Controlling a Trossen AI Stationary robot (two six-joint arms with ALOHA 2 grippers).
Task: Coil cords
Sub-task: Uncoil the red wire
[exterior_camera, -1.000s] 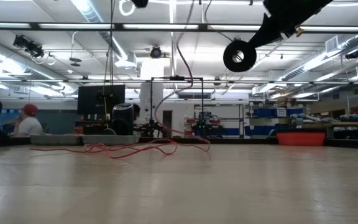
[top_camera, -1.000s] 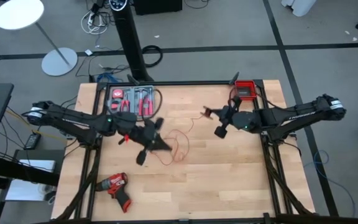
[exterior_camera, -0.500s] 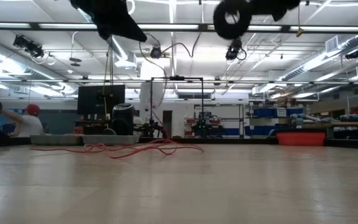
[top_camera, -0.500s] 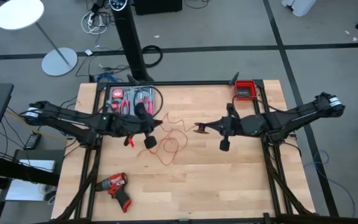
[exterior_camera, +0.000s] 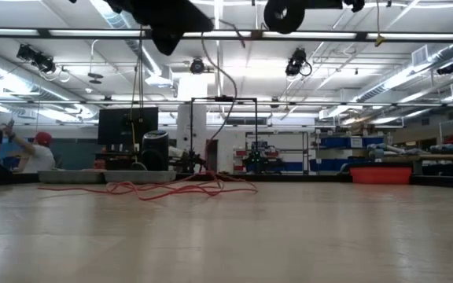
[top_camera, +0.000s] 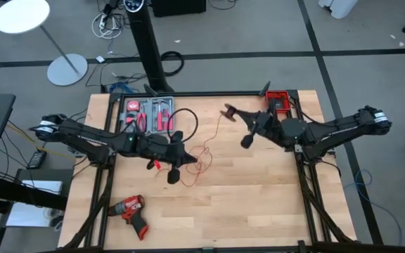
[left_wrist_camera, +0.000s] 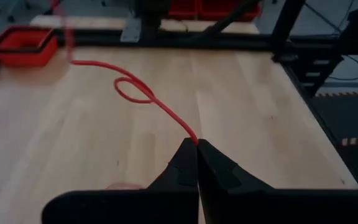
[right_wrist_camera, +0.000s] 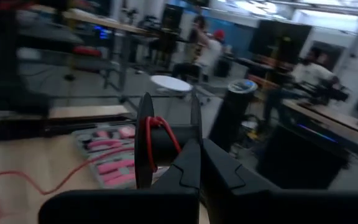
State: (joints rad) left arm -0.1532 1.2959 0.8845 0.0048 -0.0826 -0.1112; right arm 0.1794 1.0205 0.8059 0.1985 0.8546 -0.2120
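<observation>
Across wooden table (top_camera: 259, 190), red wire (top_camera: 201, 156) in left tool (left_wrist_camera: 196, 144); right tool (right_wrist_camera: 199, 149) clamping spool (right_wrist_camera: 160, 148).

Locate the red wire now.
The red wire lies looped mid-table in the high view, beside the left hand, which pinches it, below the tool tray.

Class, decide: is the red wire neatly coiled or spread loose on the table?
Spread loose: the red wire lies in untidy loops on the table, part of it pinched in the shut left gripper.
</observation>
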